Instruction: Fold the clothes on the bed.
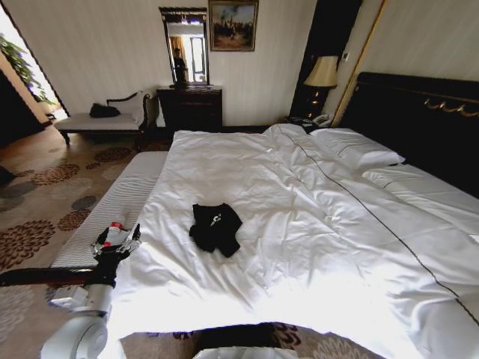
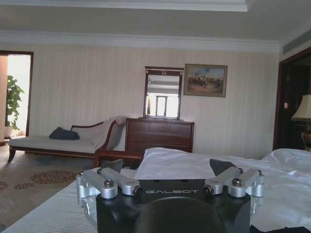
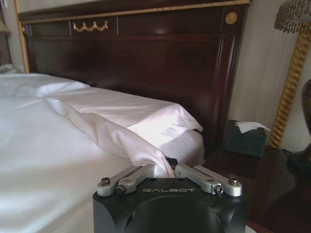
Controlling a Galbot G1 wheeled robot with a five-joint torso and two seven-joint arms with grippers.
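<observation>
The clothes (image 1: 215, 228), a black T-shirt, lie crumpled in a heap on the white duvet of the bed (image 1: 314, 202), near its foot and left of the middle. My left gripper (image 1: 118, 241) hangs open over the grey striped bench (image 1: 127, 194) beside the bed, a short way left of the T-shirt. In the left wrist view its fingers (image 2: 112, 166) stand wide apart with nothing between them. My right gripper (image 3: 169, 165) is shut, low beside the bed near the dark headboard (image 3: 146, 58). A fold of white duvet (image 3: 121, 133) reaches its tips; whether it is pinched I cannot tell.
A small red-and-white packet (image 1: 113, 232) lies on the bench right by my left gripper. A pale chaise (image 1: 101, 120) and a dark dresser (image 1: 191, 108) stand at the far wall. A nightstand (image 3: 243, 179) with a tissue box (image 3: 245, 138) is beside the headboard.
</observation>
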